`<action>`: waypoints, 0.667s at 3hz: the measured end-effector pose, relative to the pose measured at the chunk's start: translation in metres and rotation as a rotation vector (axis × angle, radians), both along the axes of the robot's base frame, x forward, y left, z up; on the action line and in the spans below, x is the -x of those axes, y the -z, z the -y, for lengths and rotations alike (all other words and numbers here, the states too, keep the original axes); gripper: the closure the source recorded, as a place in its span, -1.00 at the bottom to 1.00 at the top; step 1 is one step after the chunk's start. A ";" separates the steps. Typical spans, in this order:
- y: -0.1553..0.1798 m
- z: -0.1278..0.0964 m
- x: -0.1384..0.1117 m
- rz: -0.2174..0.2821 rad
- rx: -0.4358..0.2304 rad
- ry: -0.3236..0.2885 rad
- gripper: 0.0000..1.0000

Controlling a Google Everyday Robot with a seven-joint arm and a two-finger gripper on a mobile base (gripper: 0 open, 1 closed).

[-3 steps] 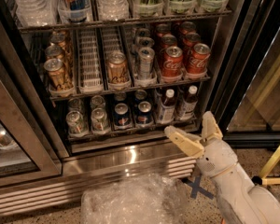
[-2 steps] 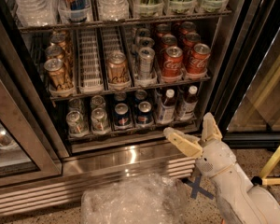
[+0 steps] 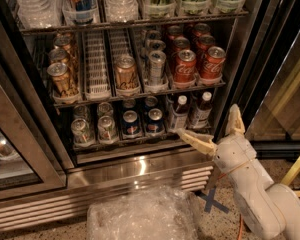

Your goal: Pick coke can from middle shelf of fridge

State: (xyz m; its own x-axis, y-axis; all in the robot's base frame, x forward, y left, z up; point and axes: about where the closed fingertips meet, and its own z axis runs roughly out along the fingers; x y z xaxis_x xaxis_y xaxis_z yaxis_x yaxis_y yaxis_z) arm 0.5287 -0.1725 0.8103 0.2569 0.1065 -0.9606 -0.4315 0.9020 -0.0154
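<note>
White Coca-Cola script reads clearly on the front coke can (image 3: 185, 67), which stands upright at the right end of the middle shelf (image 3: 140, 95) with a second red can (image 3: 212, 63) just beside it and more behind. Left of them on that shelf stand a silver can (image 3: 156, 67) and gold-tan cans (image 3: 125, 73); their lettering is unreadable. The gripper (image 3: 207, 120) hangs below the shelf's right end, outside the fridge (image 3: 140, 170), fingers (image 3: 196, 141) spread wide, holding nothing. Compared with a second ago it has moved slightly at the same height and turned; the cans have not moved.
</note>
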 end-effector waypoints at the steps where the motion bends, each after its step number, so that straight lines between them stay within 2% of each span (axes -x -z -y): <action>1: -0.005 0.006 -0.020 0.085 0.119 0.089 -1.00; 2: -0.002 0.011 -0.023 0.108 0.143 0.128 -1.00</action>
State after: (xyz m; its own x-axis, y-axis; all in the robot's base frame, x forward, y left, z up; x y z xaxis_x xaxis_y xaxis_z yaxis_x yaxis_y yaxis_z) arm 0.5517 -0.1840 0.8121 0.3622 -0.0693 -0.9295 -0.3022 0.9346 -0.1874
